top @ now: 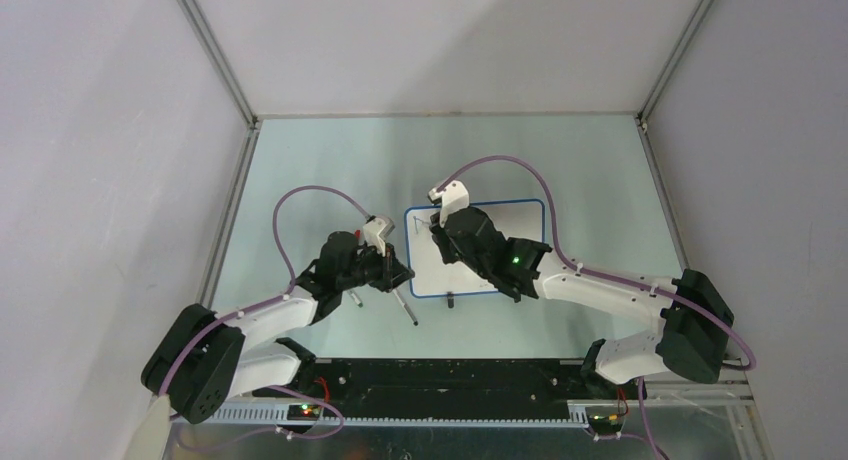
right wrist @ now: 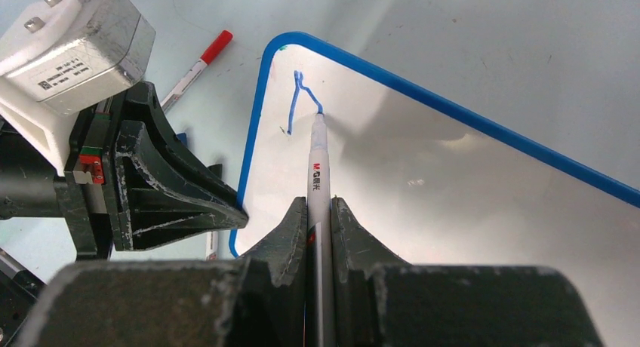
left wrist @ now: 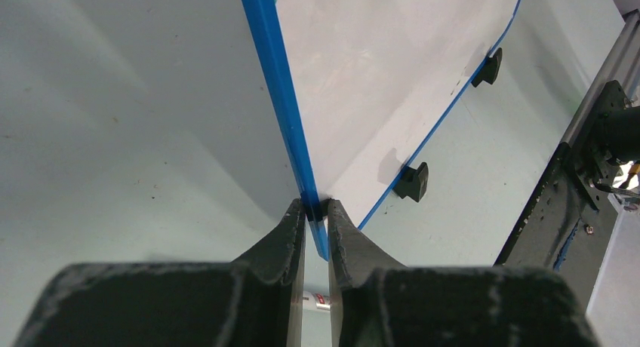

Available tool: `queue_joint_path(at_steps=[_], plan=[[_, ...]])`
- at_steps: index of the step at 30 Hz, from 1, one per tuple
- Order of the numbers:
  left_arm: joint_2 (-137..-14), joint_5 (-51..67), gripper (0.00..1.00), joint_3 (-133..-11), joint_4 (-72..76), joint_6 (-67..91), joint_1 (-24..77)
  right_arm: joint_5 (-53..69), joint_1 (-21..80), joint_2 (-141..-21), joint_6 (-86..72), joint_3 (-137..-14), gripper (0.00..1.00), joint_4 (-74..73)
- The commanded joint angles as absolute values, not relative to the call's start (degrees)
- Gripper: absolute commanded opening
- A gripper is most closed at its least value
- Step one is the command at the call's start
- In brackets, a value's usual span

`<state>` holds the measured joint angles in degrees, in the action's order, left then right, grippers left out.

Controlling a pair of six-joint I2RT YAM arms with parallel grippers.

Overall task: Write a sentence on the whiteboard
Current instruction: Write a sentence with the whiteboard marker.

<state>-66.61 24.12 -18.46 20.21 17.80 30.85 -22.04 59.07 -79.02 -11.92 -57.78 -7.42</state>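
Observation:
The whiteboard [top: 520,225] lies flat on the table, white with a thin blue rim. My left gripper [left wrist: 318,206] is shut on the rim [left wrist: 279,75] at the board's near left corner. My right gripper [right wrist: 319,204] is shut on a white marker [right wrist: 316,166] that points away from me. The marker's tip touches the board near its far left corner. The sentence shows as a single blue looping stroke [right wrist: 296,98] right at that tip. In the top view the right gripper [top: 437,230] hovers over the board's left part and the left gripper [top: 405,272] sits at its left edge.
A red-capped pen [right wrist: 198,64] lies on the table left of the board. Two more pens [top: 405,308] lie near the left gripper. Two black clip feet [left wrist: 413,182] stick out from the board's near long edge. A black rail [top: 450,380] runs along the table's front.

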Motion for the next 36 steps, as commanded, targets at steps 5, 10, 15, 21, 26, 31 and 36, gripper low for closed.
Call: queue_joint_path(at_steps=[5,10,15,21,26,31,36], plan=[[-65.15,23.14,0.16,-20.39,20.10,15.38,31.20,-23.31,59.62,-78.15,-11.14,-58.88,0.00,-9.24],[-64.98,23.06,0.16,-20.31,20.09,15.32,31.18,-22.63,60.00,-78.60,-10.44,-58.84,0.00,-9.05],[-65.04,23.18,0.16,-20.33,20.09,15.38,31.19,-21.63,60.30,-79.18,-10.21,-58.86,0.00,-8.65],[-65.12,23.29,0.15,-20.30,20.15,15.38,31.18,-20.82,60.32,-80.00,-10.17,-58.84,0.00,-8.09],[-65.15,23.27,0.16,-20.30,20.18,15.38,31.29,-19.94,60.33,-80.47,-10.22,-58.87,0.00,-7.67],[-65.17,23.26,0.16,-20.30,20.29,15.38,31.29,-19.39,60.39,-80.81,-10.20,-58.89,0.00,-7.32],[-65.14,23.16,0.16,-20.32,20.26,15.38,31.30,-18.68,60.46,-80.82,-10.21,-58.81,0.00,-7.08]])
